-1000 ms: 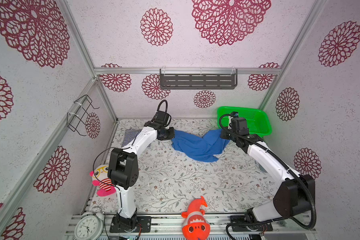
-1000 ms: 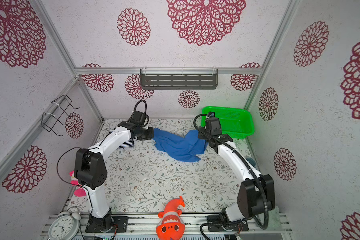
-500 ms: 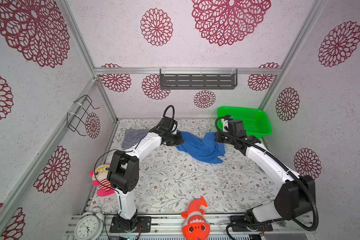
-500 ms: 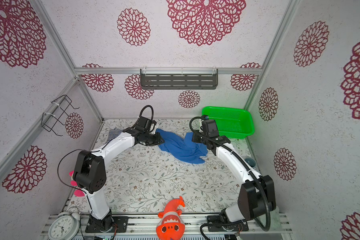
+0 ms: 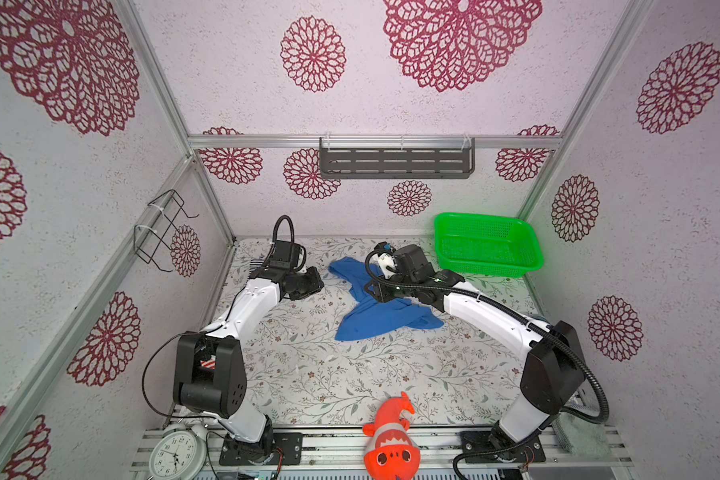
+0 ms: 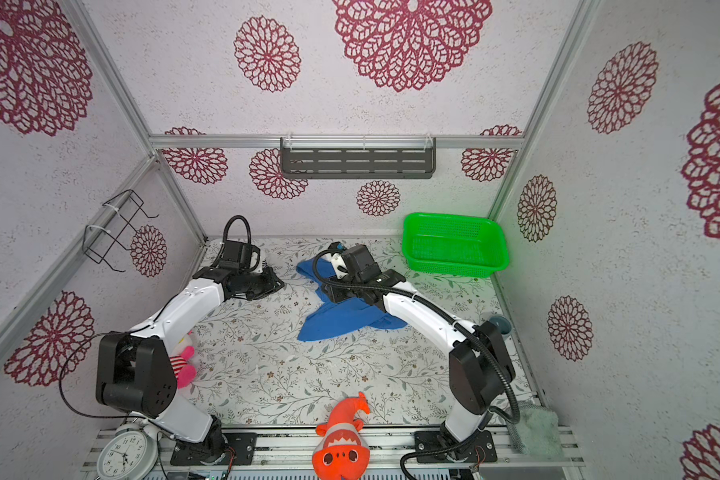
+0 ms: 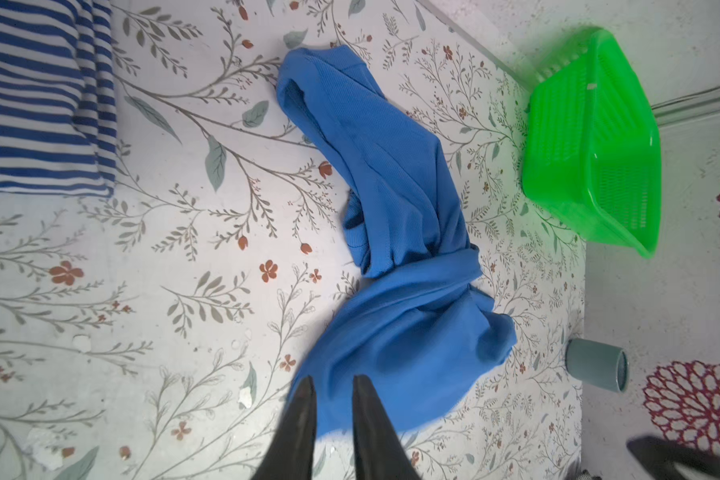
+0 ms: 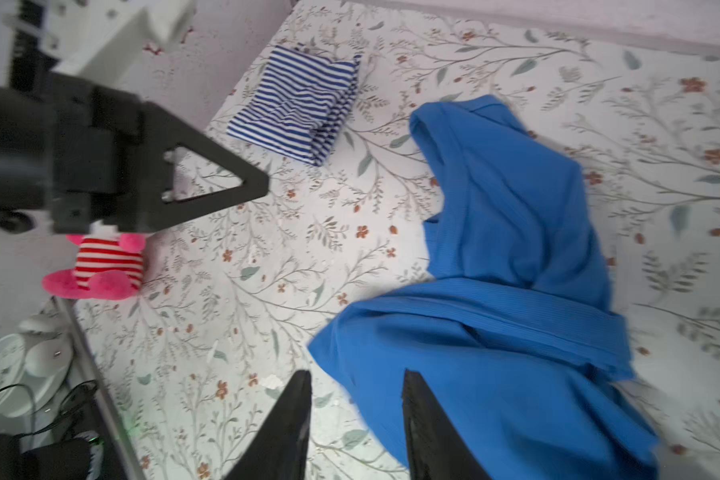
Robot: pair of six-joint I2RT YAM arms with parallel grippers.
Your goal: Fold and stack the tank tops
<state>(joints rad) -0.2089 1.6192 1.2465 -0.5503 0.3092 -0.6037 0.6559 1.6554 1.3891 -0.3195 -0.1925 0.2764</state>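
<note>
Under the right end effector (image 8: 357,372), crumpled blue tank top (image 8: 516,249)

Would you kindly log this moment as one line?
blue tank top: crumpled | striped tank top: folded | left tool: open, empty | right tool: open, empty

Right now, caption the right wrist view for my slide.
Open right gripper over the edge of a crumpled royal-blue cloth tank top; a folded navy-and-white striped tank top lies apart.
</note>
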